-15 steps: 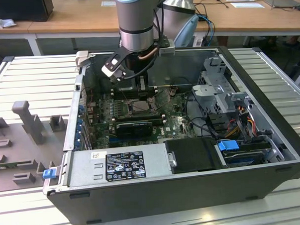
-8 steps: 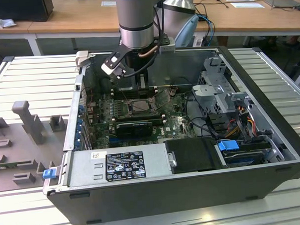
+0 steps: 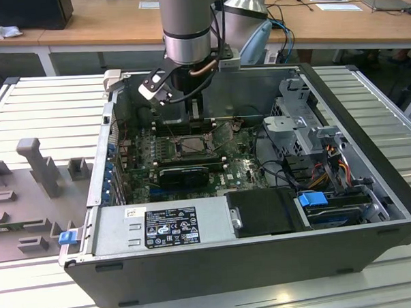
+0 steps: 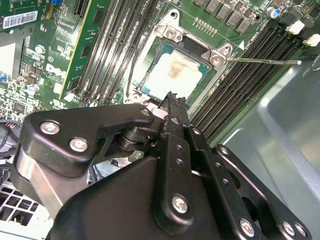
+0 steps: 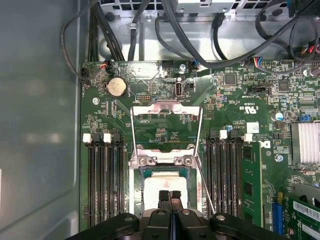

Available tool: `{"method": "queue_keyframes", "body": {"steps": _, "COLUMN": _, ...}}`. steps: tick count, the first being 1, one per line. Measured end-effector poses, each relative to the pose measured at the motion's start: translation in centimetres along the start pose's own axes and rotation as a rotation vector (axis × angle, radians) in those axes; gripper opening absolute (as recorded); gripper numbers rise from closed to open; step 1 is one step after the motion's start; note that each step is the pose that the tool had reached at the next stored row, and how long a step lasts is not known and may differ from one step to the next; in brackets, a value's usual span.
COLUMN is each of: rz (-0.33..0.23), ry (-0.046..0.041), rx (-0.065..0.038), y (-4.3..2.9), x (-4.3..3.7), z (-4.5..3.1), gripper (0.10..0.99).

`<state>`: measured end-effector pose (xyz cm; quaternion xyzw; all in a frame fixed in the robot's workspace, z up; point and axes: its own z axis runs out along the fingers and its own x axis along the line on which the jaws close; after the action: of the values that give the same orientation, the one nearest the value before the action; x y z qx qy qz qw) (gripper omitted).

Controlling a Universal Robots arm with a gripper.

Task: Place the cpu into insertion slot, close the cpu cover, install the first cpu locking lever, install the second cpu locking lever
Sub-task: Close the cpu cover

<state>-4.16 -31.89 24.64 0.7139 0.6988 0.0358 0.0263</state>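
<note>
The cpu (image 5: 161,181), a pale square chip, lies flat in the insertion slot (image 5: 136,192) on the green motherboard; the second wrist view shows the cpu (image 4: 172,75) there as well. The cpu cover (image 5: 167,106), a thin silver frame, stands swung open beyond its hinge screws. My gripper (image 5: 169,196) hovers right over the near edge of the chip, shut, with its two black fingertips (image 4: 172,102) pressed together and nothing between them. Thin wire locking levers (image 4: 260,61) stick out unlatched beside the socket. In the exterior view my gripper (image 3: 185,124) reaches down into the open computer case.
Black memory slots (image 5: 107,185) flank the socket on both sides. Cable bundles (image 5: 165,30) run along the case wall beyond the board. A power supply (image 3: 161,224) and drive bays (image 3: 314,149) fill the near side and the exterior view's right of the case (image 3: 370,181).
</note>
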Motion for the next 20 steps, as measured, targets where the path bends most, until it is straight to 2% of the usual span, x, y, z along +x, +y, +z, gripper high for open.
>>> {"method": "queue_keyframes", "body": {"steps": 14, "rz": 0.000, "ry": 0.0000, "rx": 0.000, "y": 0.01, "x": 0.22, "z": -0.14, "gripper": 0.106}}
{"method": "queue_keyframes", "body": {"steps": 20, "rz": 0.000, "ry": -0.0001, "rx": 0.000, "y": 0.04, "x": 0.28, "z": -0.50, "gripper": 0.106}}
